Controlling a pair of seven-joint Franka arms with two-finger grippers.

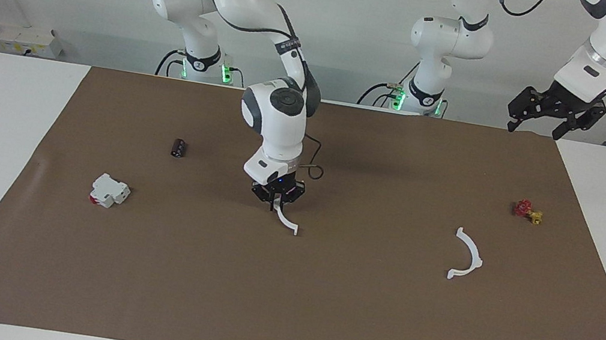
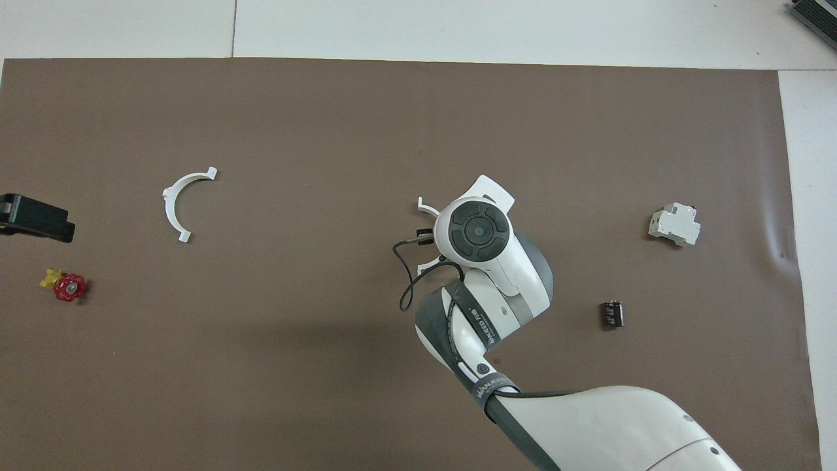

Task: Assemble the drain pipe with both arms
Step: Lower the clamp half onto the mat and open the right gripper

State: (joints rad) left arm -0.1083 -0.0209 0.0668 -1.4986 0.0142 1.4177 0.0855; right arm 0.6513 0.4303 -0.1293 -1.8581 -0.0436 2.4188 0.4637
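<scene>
One white half-circle arc of the drain pipe hangs from my right gripper, which is shut on the middle of its curve over the middle of the mat. The arc is at or just above the mat. In the overhead view the wrist hides the right gripper and only the arc's two ends show. The second arc lies flat on the mat toward the left arm's end. My left gripper waits raised and open over the left arm's end of the mat, and shows at the overhead view's edge.
A blocky white part with a red spot and a small black cylinder lie toward the right arm's end. A small red and yellow valve lies near the second arc, nearer to the robots.
</scene>
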